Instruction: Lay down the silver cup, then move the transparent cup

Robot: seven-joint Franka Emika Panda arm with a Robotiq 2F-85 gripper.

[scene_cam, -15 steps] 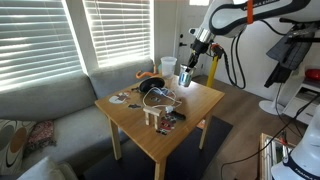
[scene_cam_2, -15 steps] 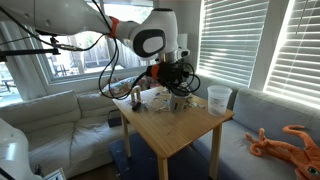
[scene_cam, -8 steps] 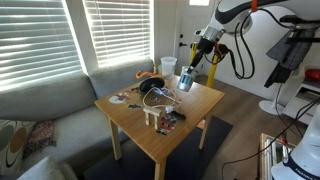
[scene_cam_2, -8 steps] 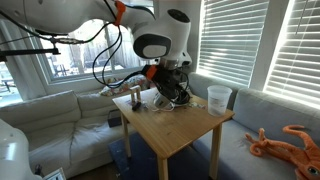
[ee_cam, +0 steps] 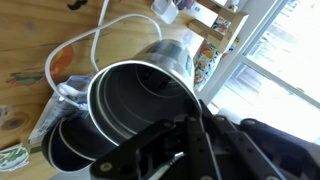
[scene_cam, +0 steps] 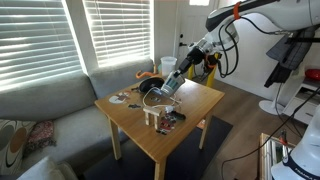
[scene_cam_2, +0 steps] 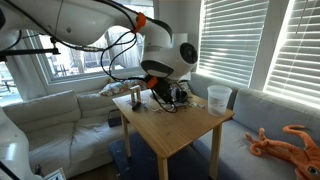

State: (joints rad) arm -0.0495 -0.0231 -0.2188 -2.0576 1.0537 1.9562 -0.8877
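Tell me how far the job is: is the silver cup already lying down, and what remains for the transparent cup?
Nothing looks finished yet. In hand: the tool seems to grip the silver cup, tilted over the table with its mouth toward the wrist camera. Left: lay it down, release it, then move the transparent cup, which stands upright at a table corner.

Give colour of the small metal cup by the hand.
Silver-grey, darker inside: the small shiny metal cup shows best in wrist view.
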